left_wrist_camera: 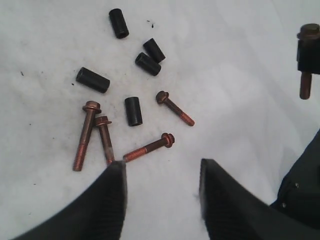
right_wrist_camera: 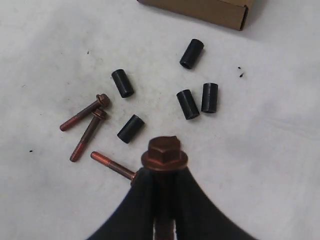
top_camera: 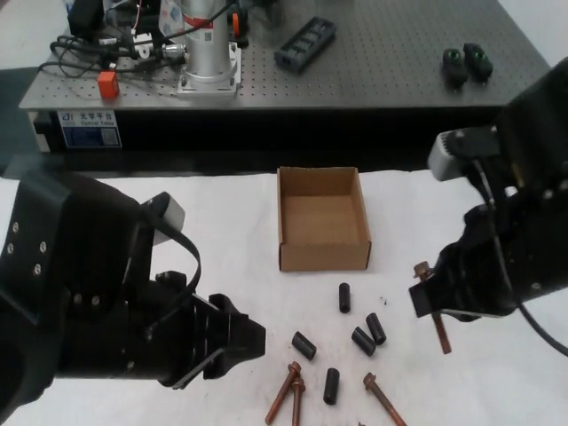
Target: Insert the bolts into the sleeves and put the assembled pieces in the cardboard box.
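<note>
Several black sleeves [top_camera: 344, 296] [left_wrist_camera: 133, 111] [right_wrist_camera: 131, 128] and several copper bolts [top_camera: 284, 390] [left_wrist_camera: 149, 147] [right_wrist_camera: 89, 134] lie loose on the white cloth in front of the cardboard box [top_camera: 324, 217] [right_wrist_camera: 210, 10]. My right gripper [top_camera: 431, 298] [right_wrist_camera: 163, 175] hangs above the cloth to the right of the pile, shut on one copper bolt [top_camera: 441, 335] [right_wrist_camera: 164, 152] held upright with its hex head up. It also appears at the edge of the left wrist view [left_wrist_camera: 308, 55]. My left gripper [top_camera: 244, 346] [left_wrist_camera: 160, 195] is open to the left of the pile, with nothing between its fingers.
The box stands open and upright at the cloth's middle, behind the pile. A perforated metal bench [top_camera: 399, 53] runs along the back with a metal post [top_camera: 209, 49], cables, an orange block [top_camera: 107, 83] and a black tray [top_camera: 305, 43].
</note>
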Robot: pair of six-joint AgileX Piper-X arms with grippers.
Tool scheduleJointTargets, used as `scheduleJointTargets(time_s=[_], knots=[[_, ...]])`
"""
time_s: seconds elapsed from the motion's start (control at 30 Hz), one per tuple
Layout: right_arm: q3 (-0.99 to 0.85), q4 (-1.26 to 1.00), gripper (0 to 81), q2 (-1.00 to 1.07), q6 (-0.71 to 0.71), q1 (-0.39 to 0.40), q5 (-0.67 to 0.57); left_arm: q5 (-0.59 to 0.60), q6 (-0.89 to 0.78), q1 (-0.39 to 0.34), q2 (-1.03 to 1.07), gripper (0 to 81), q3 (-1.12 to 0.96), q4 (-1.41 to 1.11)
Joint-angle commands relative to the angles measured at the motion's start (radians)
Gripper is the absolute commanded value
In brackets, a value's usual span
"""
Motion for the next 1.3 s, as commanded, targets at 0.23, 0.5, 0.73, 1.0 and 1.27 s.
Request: scheduleJointTargets(time_s=[0.23, 0.5, 0.73, 1.0, 1.27], knots=[[-0.004, 0.042, 1.3, -0.073, 0.045, -0.004, -0.004, -0.067, 0.041, 0.000, -0.010, 33.9, -0.011, 0.033], [-0.004, 0.053, 1.3, -0.220, 0.111, -0.006, 0.000, -0.245, 0.274, 0.000, 0.048, 33.9, -0.042, 0.123], [-0.004, 0.134, 1.3, -0.369, 0.138, -0.006, 0.000, -0.361, 0.415, 0.000, 0.349, 33.9, -0.258, 0.334], [0.005, 0.217, 1.3, -0.465, 0.134, -0.006, 0.043, -0.327, 0.422, -0.009, 0.590, 33.9, -0.493, 0.360], [0.144, 0.186, 1.3, -0.523, 0.165, -0.006, 0.046, -0.285, 0.450, -0.062, 0.723, 33.9, -0.696, 0.438]])
